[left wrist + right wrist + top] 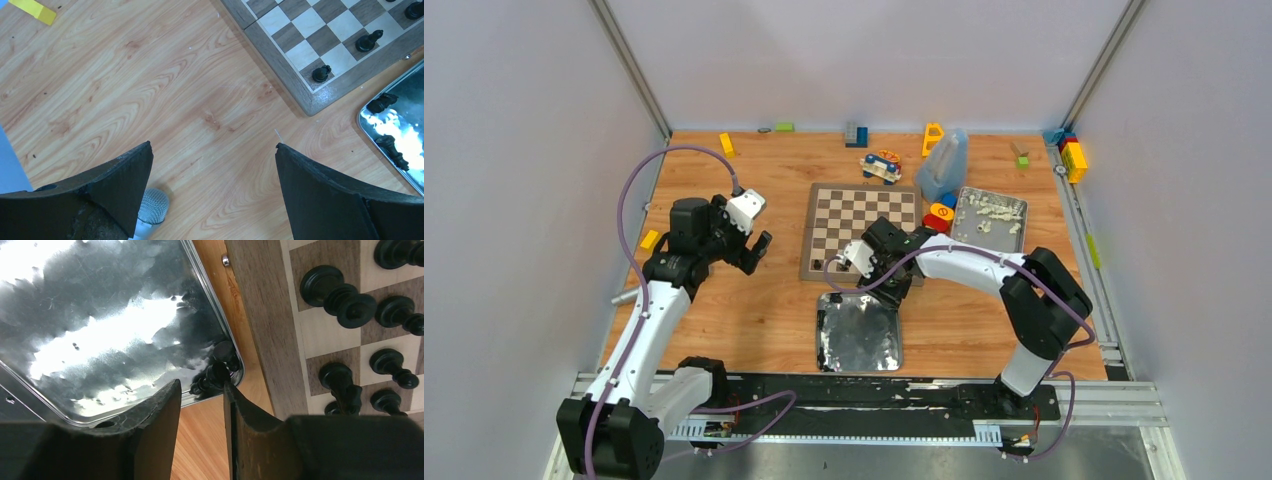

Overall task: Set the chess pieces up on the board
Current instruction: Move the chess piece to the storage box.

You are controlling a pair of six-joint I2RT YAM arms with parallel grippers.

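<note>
From high above the near edge, looking down over the whole table (744, 320). From each wrist, looking down from close up, sharing an edge of the board (307, 22) and the silver tray (406, 131).

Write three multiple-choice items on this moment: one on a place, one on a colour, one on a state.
1. Where is the right gripper?
A. over a corner of the silver tray, beside the board
B. over the middle of the board
C. over the board's far edge

2. What colour are the chess pieces on the board?
A. white
B. black
C. red

3. How is the left gripper?
A. shut on a piece
B. open, empty
C. shut, empty

Answers:
1. A: its wrist view shows the tray corner and the board's border below it.
2. B: both wrist views show only black figures.
3. B: bare table shows between its wide-apart jaws.
</note>
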